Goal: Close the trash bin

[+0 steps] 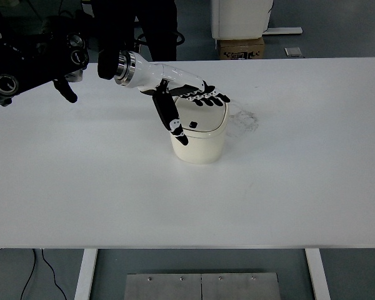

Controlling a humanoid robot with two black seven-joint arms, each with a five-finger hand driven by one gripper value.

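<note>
Cream trash bin (199, 140) sat below the left hand (184, 100), fingers spread, empty; its lid looked shut.

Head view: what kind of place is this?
Probably a robotics lab or test room: a bare white table holding only a small trash bin, a cardboard box on the floor, and a person standing behind.

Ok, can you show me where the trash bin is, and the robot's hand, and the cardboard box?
trash bin (201, 145): head view, on its cream front wall.
left hand (187, 97): head view, middle of the hand, above the bin's lid.
cardboard box (240, 47): head view, on its front side, on the floor behind the table.
</note>
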